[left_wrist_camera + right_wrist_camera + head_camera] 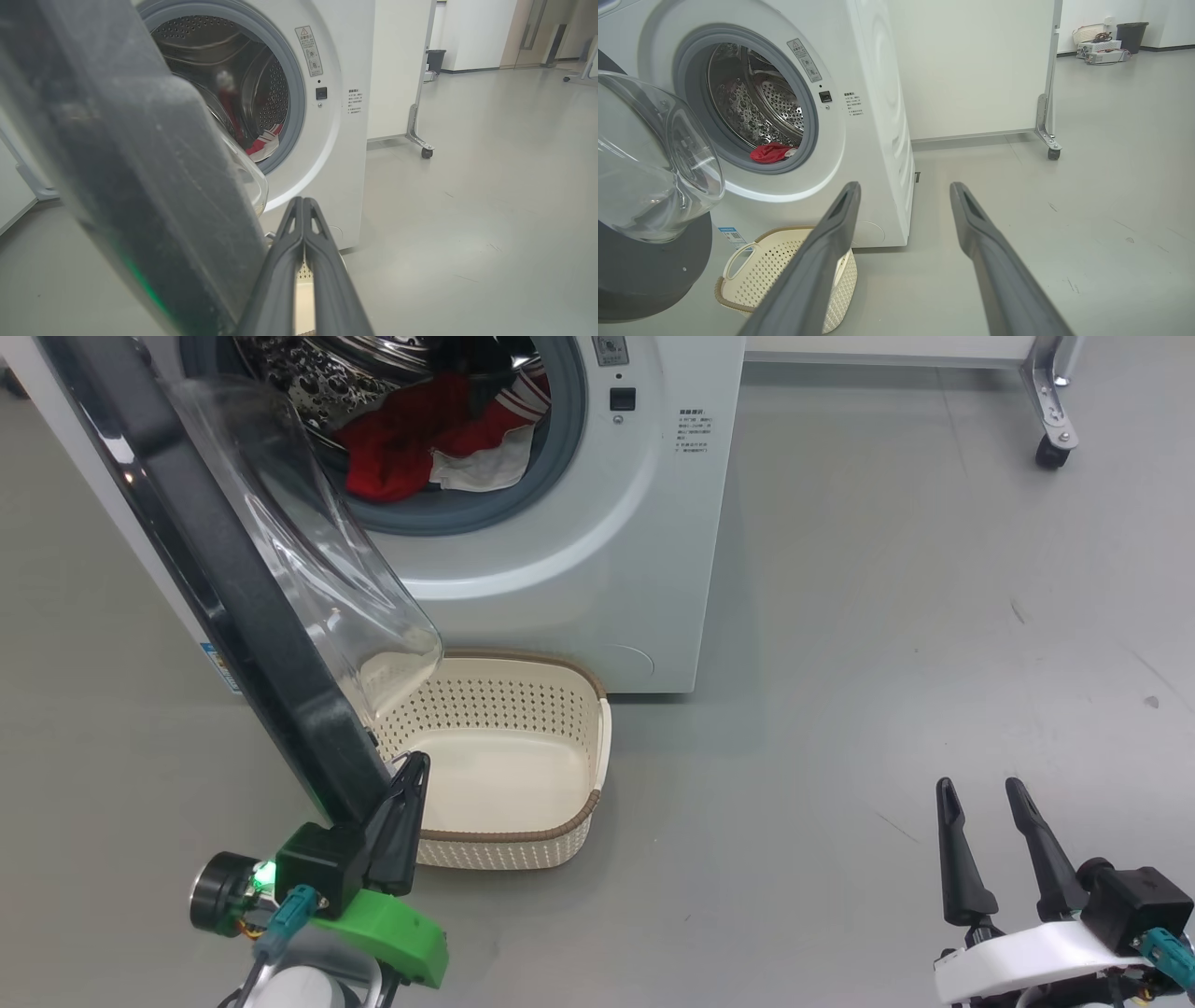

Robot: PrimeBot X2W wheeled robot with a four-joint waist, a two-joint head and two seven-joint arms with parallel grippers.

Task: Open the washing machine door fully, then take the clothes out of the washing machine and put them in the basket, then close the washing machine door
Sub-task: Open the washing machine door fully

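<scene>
The left gripper (415, 767) sits at 7 o'clock in the head view, its two dark fingers pressed flat together with nothing between them. They lie close against the bottom end of the door (233, 579); whether they touch it cannot be told. The door stands swung out, its black rim running from 11 o'clock down to 7 o'clock and its glass bowl (308, 551) bulging toward the washing machine (579, 560) at 12 o'clock. The red and white clothes (411, 443) lie heaped in the drum (308, 387), at the mouth. The basket (560, 821) stands on the floor (887, 616) just in front of the machine, partly under the glass bowl, with nothing in it. At 5 o'clock the right gripper (978, 786) hangs over bare floor, fingers spread wide, holding nothing.

In the left wrist view the closed fingers rise from 6 o'clock. The door's dark rim fills 9 o'clock, just beside them. A strip of red and white cloth shows low in the drum, near the middle.

In the right wrist view the parted fingers reach up from 6 o'clock. The basket is at 7 o'clock behind the left-hand finger, the glass bowl at 9 o'clock, and red cloth lies on the drum's lip at 10 o'clock.
</scene>
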